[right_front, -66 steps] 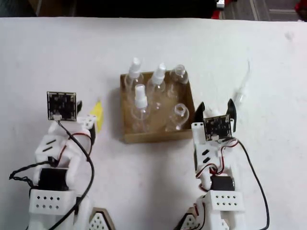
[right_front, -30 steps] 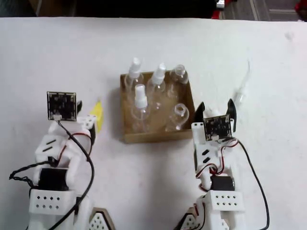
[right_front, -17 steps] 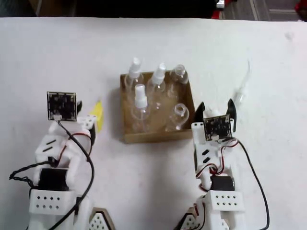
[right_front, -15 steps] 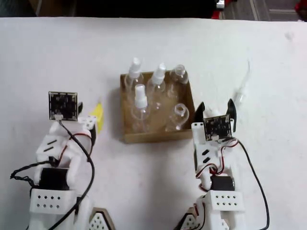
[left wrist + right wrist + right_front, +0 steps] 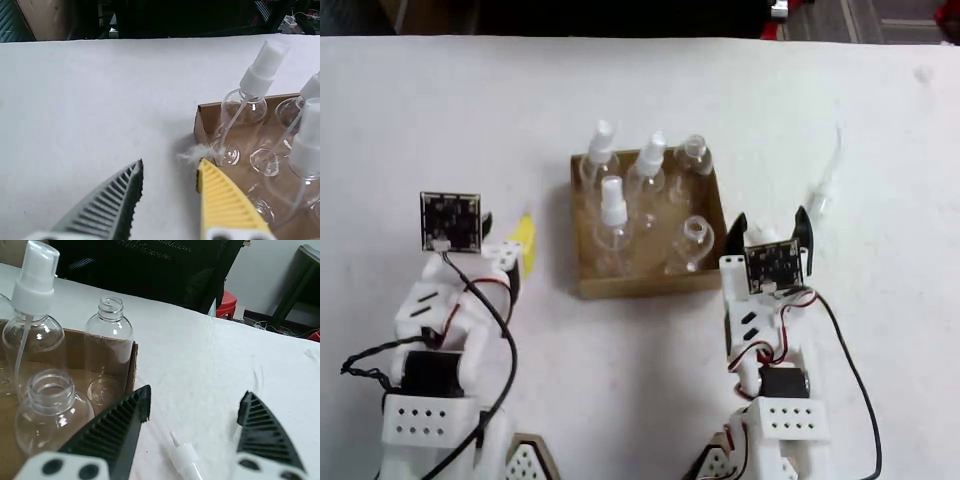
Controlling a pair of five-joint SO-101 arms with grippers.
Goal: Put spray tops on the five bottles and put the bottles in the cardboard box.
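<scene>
A cardboard box sits mid-table and holds five clear bottles. Three carry white spray tops; two stand open-necked, one at the back right and one at the front right. A loose spray top with its long tube lies on the table right of the box. My right gripper hovers open beside the box, the loose top below and between its black fingers. My left gripper hangs open left of the box, its grey and yellow fingers empty, facing a capped bottle.
White tabletop surrounds the box on all sides. The table's far edge meets a dark area with a black chair behind. Both arm bases stand at the near edge.
The left arm's wrist wobbled very slightly. The box, the bottles, the loose top and the right arm stayed as they were.
</scene>
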